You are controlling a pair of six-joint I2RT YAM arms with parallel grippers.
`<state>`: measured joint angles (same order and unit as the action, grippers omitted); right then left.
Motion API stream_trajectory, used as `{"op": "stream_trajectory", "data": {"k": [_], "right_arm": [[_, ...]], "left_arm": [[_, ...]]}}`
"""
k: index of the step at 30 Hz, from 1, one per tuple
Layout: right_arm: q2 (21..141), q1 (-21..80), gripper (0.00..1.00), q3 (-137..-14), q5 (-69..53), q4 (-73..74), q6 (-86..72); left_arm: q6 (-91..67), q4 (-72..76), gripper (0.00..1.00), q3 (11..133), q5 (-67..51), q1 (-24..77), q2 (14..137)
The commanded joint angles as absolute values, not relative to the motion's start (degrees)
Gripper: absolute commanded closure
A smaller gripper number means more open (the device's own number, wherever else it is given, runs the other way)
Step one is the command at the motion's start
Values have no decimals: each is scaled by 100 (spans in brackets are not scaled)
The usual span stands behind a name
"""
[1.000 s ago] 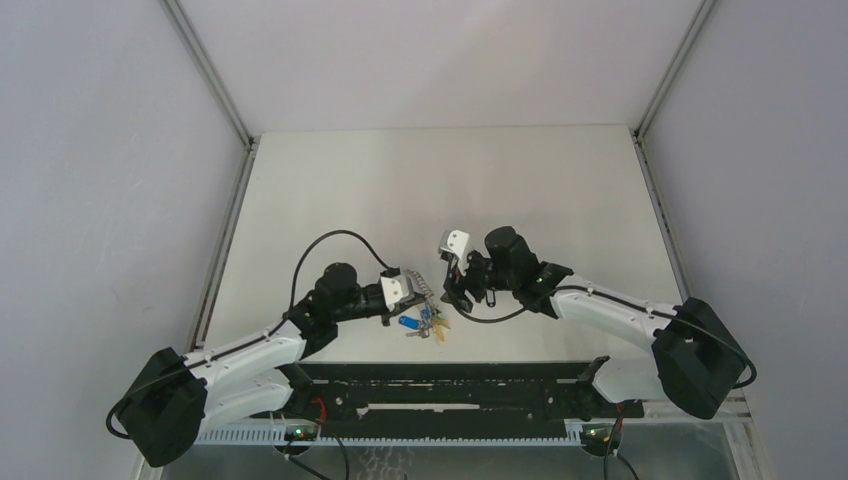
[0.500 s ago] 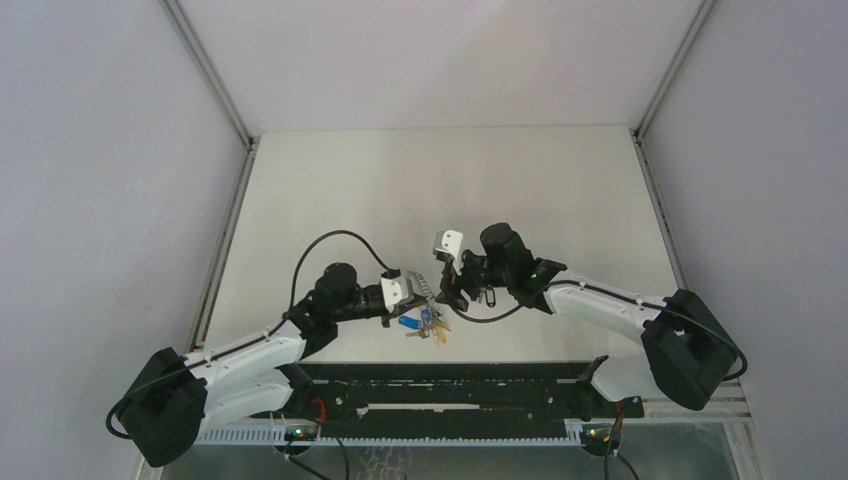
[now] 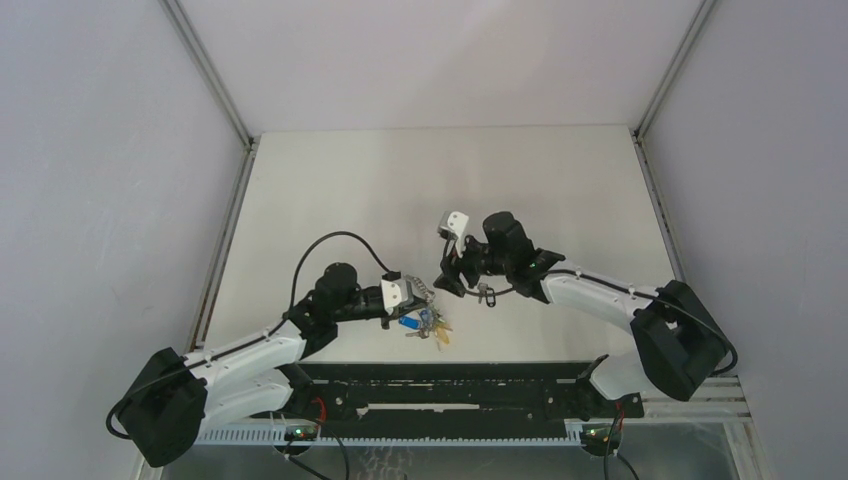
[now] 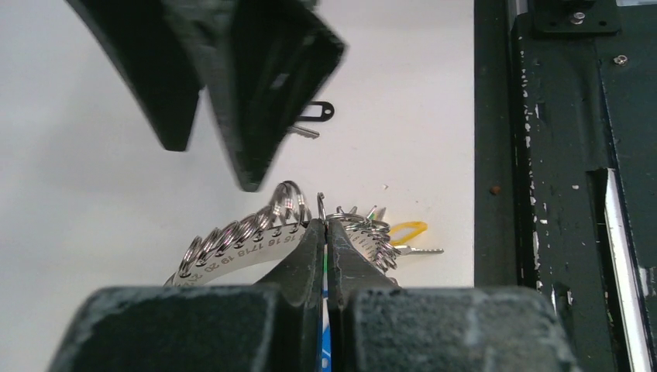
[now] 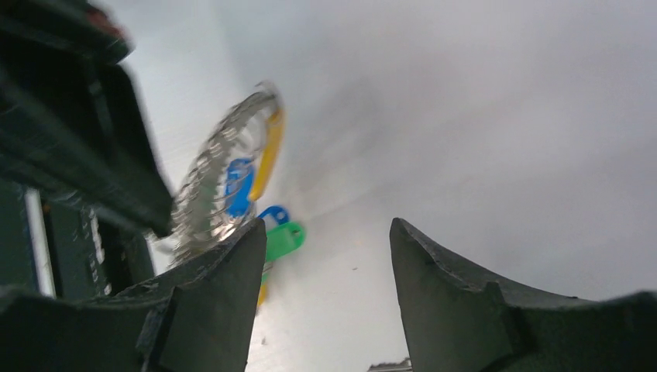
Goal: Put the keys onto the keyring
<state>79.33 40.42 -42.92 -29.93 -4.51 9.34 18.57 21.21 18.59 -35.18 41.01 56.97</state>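
Note:
My left gripper [image 3: 412, 293] is shut on the keyring [image 4: 256, 229], a silvery numbered band strung with many small rings, and holds it well above the table. Its blue and green tags [image 3: 425, 325] and yellow band [image 4: 407, 230] hang below. The keyring [image 5: 225, 182] appears blurred in the right wrist view, beside a green tag [image 5: 285, 239]. My right gripper [image 3: 449, 281] hovers open just right of the ring, nothing between its fingers [image 4: 259, 101]. The keys, one small black-headed key [image 3: 487, 294], lie on the table under the right wrist, the key [image 4: 316, 113] half hidden behind a finger.
The black mounting rail [image 3: 450, 385] runs along the near table edge, in front of the hanging tags. A black cable [image 3: 330, 240] loops over the left arm. White walls and metal frame posts [image 3: 215, 80] bound the table on three sides.
My right gripper has turned and shifted slightly toward the back, its jaws a little narrower. The left gripper and keyring have stayed where they were.

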Motion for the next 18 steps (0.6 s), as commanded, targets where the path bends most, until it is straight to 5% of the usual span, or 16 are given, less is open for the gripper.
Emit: {"op": "stream_trajectory", "data": {"k": [1, 18], "right_arm": [[8143, 3920, 40, -4813, -2206, -499, 245], [7393, 4066, 33, -4236, -3583, -1003, 130]], "left_arm": [[1953, 2252, 100, 1971, -3666, 4118, 5583], [1943, 2143, 100, 2018, -3347, 4115, 5621]]}}
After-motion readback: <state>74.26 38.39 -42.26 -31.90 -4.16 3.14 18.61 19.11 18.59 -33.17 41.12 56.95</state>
